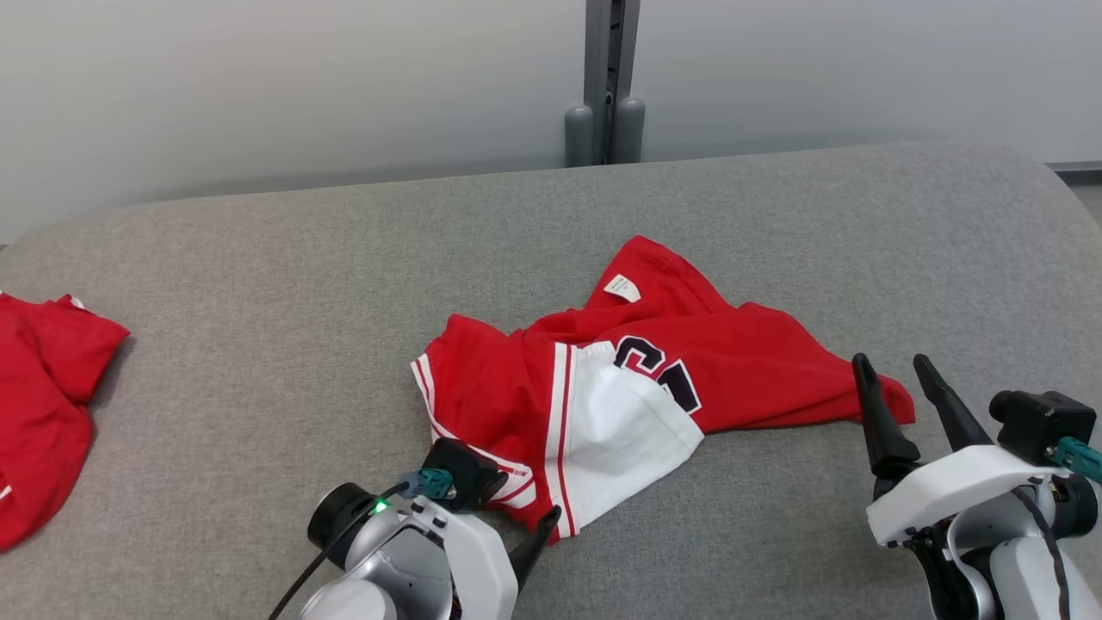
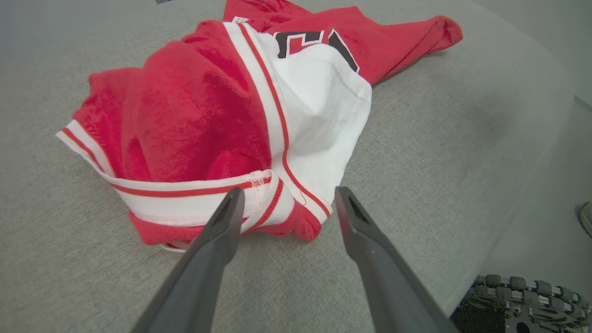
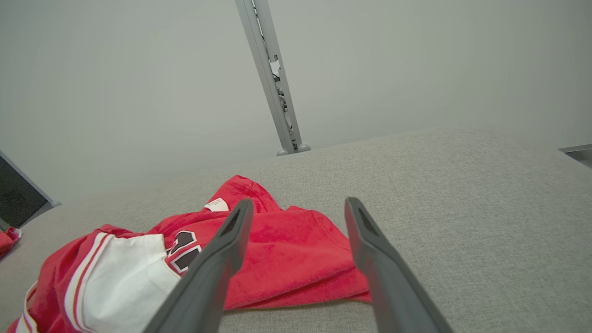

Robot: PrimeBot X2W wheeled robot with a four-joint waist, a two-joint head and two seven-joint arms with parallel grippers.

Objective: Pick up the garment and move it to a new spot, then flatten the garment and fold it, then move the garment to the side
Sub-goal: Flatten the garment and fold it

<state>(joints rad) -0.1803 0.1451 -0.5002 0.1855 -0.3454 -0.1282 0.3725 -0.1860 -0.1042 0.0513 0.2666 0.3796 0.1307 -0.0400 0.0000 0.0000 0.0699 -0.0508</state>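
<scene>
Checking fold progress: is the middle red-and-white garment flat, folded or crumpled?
Crumpled. The garment lies bunched on the grey surface, its white panel flopped over the red, the number partly hidden; no neat folds.

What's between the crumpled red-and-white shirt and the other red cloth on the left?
Nothing, just bare grey surface between shirt and red cloth, as the head view shows.

dark characters [image 1: 659, 368] on the garment [image 1: 758, 370] fold under, i can't read them; tag [image 1: 622, 288] print too small.
</scene>
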